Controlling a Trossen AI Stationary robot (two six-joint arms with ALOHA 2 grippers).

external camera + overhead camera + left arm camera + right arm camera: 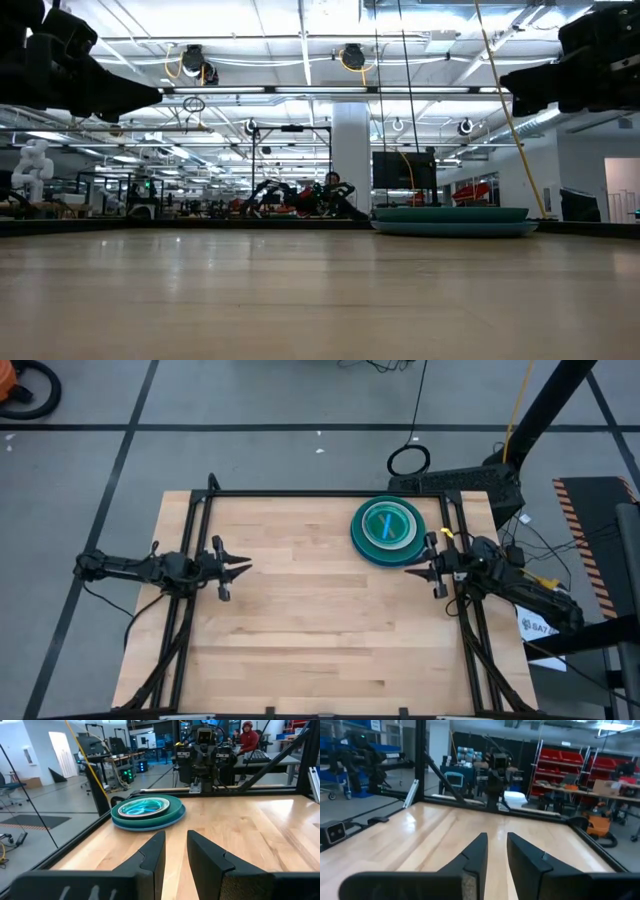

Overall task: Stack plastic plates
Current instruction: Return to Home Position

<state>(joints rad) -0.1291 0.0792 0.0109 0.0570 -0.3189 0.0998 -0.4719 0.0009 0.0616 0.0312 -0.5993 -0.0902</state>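
Note:
The plastic plates (388,530) sit in one stack on the far right part of the table. A large blue plate is lowest, a dark teal one lies on it, and smaller green and cyan ones lie in the middle. The stack also shows in the low view (455,220) and the left wrist view (147,811). My left gripper (245,568) hovers at the table's left side, pointing level toward the right, with a narrow gap between its fingers (176,837) and nothing in it. My right gripper (410,571) hovers at the right side just near of the stack, pointing left, also narrowly open (496,840) with nothing between its fingers.
A black metal frame (320,494) runs along the table's far edge and down both sides. Bare wood (320,620) takes up the middle and near part of the table. A person in red (247,735) sits at a desk beyond the table.

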